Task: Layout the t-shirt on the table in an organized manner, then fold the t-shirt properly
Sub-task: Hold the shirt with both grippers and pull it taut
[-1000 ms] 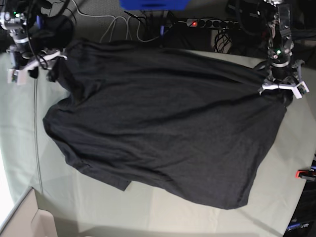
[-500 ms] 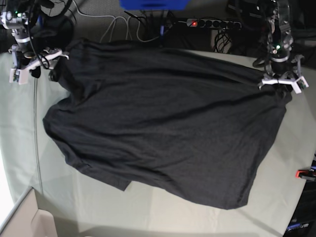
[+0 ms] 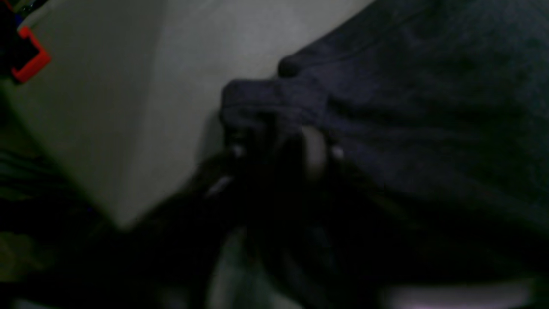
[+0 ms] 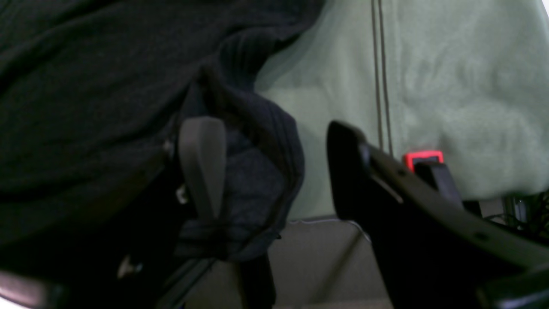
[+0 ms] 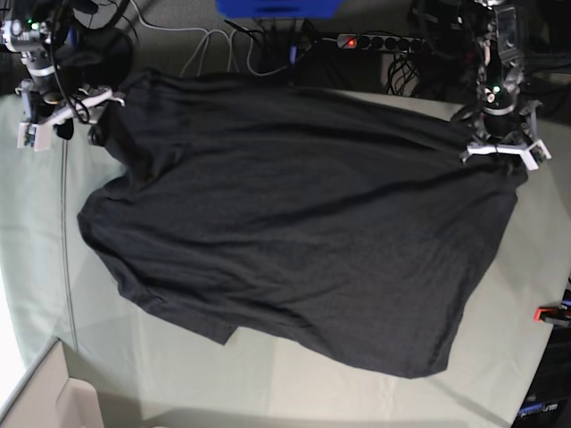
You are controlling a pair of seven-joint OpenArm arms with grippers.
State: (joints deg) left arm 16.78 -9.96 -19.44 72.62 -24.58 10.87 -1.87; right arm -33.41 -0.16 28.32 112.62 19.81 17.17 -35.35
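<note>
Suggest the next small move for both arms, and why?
Probably close the left gripper on the t-shirt and move the right one further onto the edge to grip it: the right fingers stand apart with only one over the shirt. The shirt lies spread on the table; the left gripper sits at the opposite corner.

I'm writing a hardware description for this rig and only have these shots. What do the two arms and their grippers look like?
Both arms are dark, cable-wrapped columns, each with a small green indicator light near the wrist. The left gripper and right gripper have white finger brackets in the base view. Up close, the right gripper's fingers are long and blade-like: one has a grey pad, the other is black with small holes. The left wrist view is too dark for detail.
</note>
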